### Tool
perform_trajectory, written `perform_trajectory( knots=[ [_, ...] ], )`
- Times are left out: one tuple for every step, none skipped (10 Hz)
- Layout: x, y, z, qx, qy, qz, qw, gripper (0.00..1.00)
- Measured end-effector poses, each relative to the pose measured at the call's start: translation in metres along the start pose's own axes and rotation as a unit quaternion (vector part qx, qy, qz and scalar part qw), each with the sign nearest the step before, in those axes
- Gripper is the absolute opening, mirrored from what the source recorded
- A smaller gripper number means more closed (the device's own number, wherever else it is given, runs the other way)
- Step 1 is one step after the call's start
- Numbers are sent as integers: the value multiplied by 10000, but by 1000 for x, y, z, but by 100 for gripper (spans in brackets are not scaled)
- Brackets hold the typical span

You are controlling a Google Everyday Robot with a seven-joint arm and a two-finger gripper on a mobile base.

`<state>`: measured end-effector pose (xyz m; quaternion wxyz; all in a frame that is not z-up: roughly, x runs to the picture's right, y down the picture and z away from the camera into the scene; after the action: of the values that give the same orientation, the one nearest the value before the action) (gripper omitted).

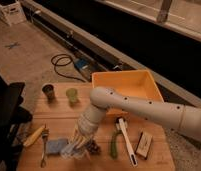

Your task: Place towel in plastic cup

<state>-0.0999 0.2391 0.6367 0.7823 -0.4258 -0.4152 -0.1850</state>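
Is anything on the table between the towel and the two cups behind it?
Nothing visible does. The gripper is above the table just right of the towel, and only bare wooden table lies between the towel and the green cup and dark cup farther back.

Single cam. It sits high on the near side of the desk [59, 114] and faces fwd and steeply down across the wooden top; exact mount cannot be told. Range is close, with the desk filling approx. the lower half of the frame. The desk reads as slightly rotated: its near edge is cut by the frame bottom, and its far-right corner, with the yellow bin [121, 82], lies mid-frame. Beyond the far edge the view takes in the concrete floor [29, 55], top left. The arm [144, 107] enters from the frame's right and crosses the desk centre. The gripper [80, 145] shows low, left of centre, by the desk's near edge, just beside the towel [56, 146]. It is seen from above, with the wrist partly masking it.
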Motion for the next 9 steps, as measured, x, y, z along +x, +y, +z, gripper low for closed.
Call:
perform_trajectory(
  knots=[
    [-6, -2, -10, 77, 88, -58, 9999, 0],
    [-10, -4, -25, 210, 227, -80, 9995, 0],
    [-9, -7, -34, 306, 338, -63, 9989, 0],
    [-2, -15, -49, 442, 528, -1, 9976, 0],
    [5, -24, -63, 541, 699, 55, 9961, 0],
    [15, -34, -78, 608, 887, 122, 9941, 0],
    [27, -50, -96, 676, 1121, 189, 9912, 0],
    [38, -63, -108, 720, 1287, 230, 9888, 0],
    [51, -78, -122, 782, 1418, 262, 9865, 0]
  ],
)
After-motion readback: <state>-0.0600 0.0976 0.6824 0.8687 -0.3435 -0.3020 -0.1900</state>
